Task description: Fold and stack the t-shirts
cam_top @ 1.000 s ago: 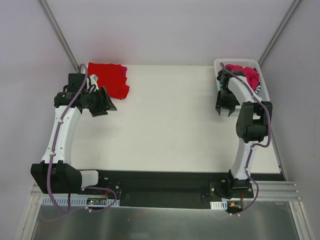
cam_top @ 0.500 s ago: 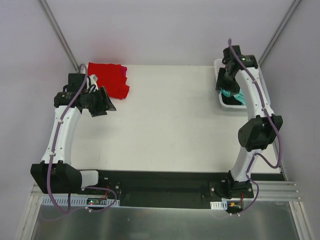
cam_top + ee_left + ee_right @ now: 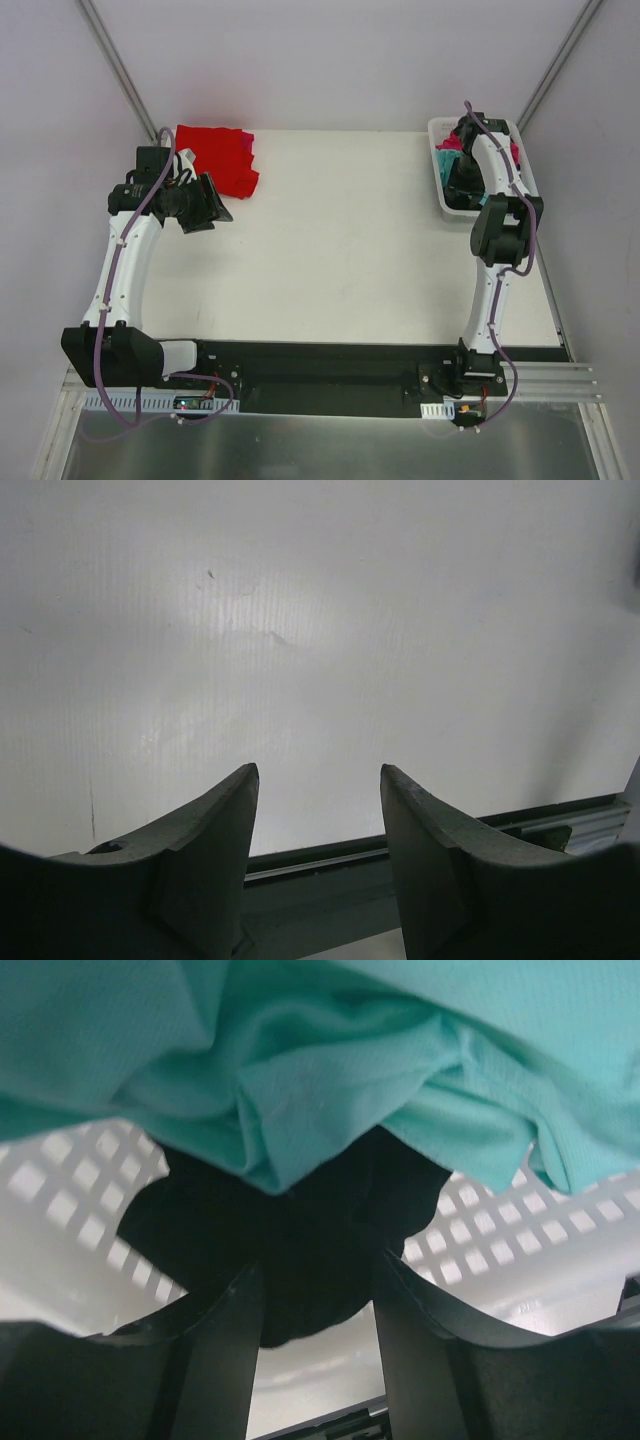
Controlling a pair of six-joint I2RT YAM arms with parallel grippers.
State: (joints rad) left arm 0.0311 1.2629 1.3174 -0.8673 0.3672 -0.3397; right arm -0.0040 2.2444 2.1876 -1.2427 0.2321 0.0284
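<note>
left arm: stands at the left side of the table (image 3: 340,250), wrist bent toward the far-left corner, apart from the cloth there
left gripper (image 3: 318,780): jaws spread, nothing between them – only bare white table under them, with a dark rail (image 3: 330,868) along the bottom of the wrist view
red shirt (image 3: 215,158): folded flat at the far-left corner of the table, just beyond the left gripper and not touching it
right arm: stretched to the far-right corner, wrist down inside the basket (image 3: 445,124)
right gripper (image 3: 315,1280): low in the basket, fingers (image 3: 225,1360) apart with black cloth bulging into the gap – cannot tell whether they pinch it or only stand around it
black shirt (image 3: 300,1240): bunched dark lump on the basket floor, under the teal cloth, right at the right gripper's tips
teal shirt (image 3: 300,1060): crumpled, draped over the black one, filling the top of the right wrist view; folds hang just above the fingertips and do not sit between them
pink shirt (image 3: 513,152): a bit of it shows in the basket past the right arm, at the far-right side; mostly hidden by the arm
basket: white plastic lattice, sits at the far-right corner of the table; its grid shows on both sides of the black lump in the wrist view
middle of table: white surface between the two arms
</note>
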